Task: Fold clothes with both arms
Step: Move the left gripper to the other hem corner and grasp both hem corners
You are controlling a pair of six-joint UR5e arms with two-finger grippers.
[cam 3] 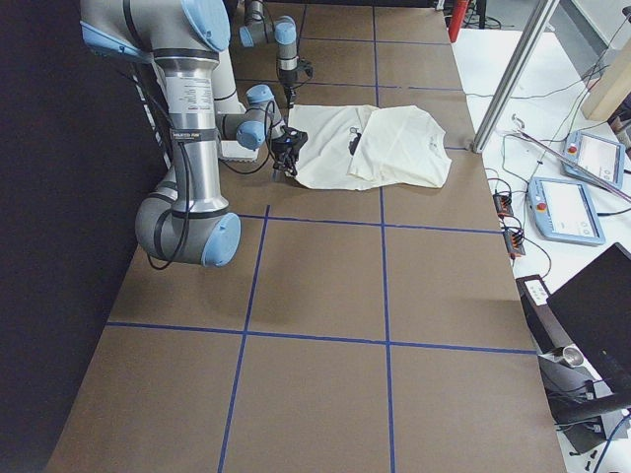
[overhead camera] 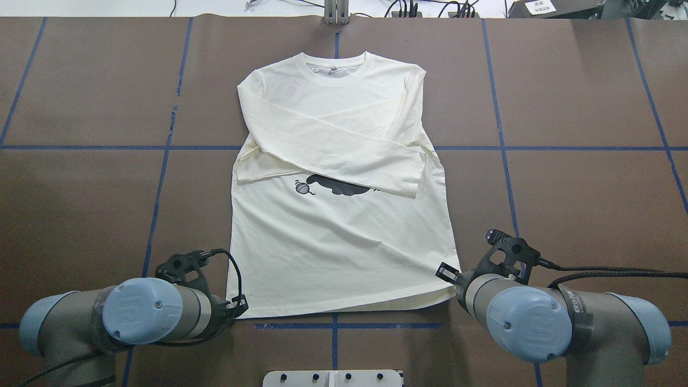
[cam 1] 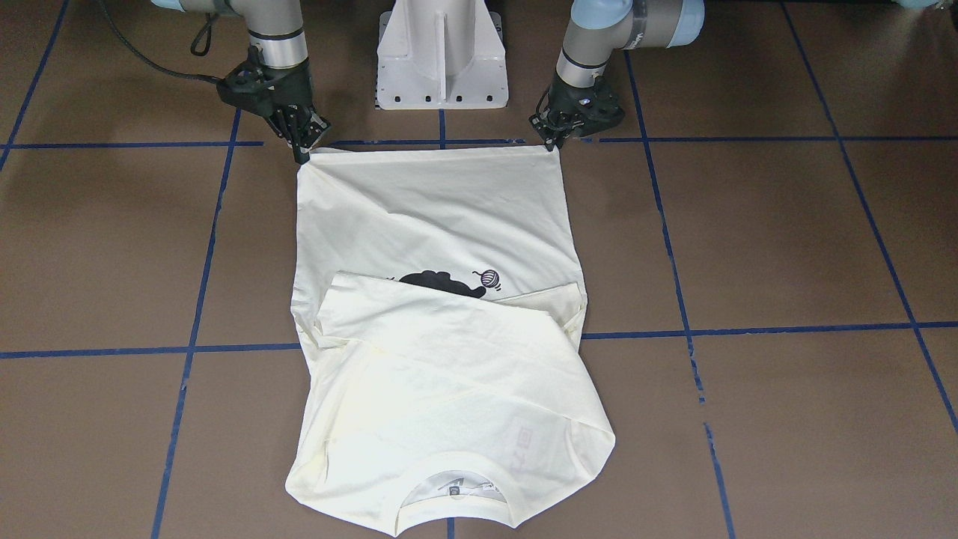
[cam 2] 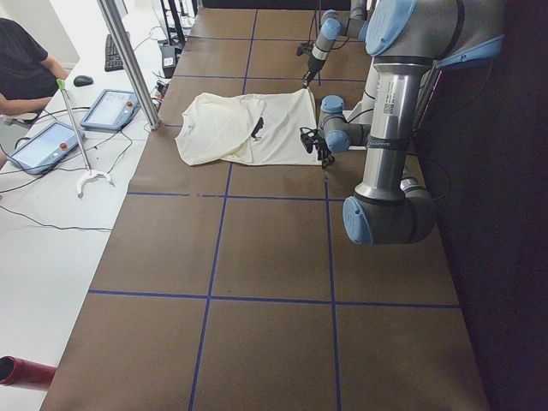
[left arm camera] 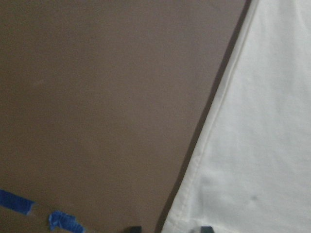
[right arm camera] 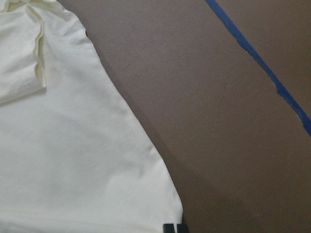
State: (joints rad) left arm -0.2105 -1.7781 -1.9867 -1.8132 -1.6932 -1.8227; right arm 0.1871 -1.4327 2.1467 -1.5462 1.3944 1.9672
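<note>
Pinching a hem corner of the T-shirt [cam 1: 434, 217], the right end effector [cam 1: 303, 153] is clamped shut. The left end effector [cam 1: 555, 142] straddles the other hem corner, fingers apart.

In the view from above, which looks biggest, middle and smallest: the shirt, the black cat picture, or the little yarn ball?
1. T-shirt, by far the largest.
2. cat print, though a sleeve folded over it hides part.
3. yarn ball, the smallest.
</note>
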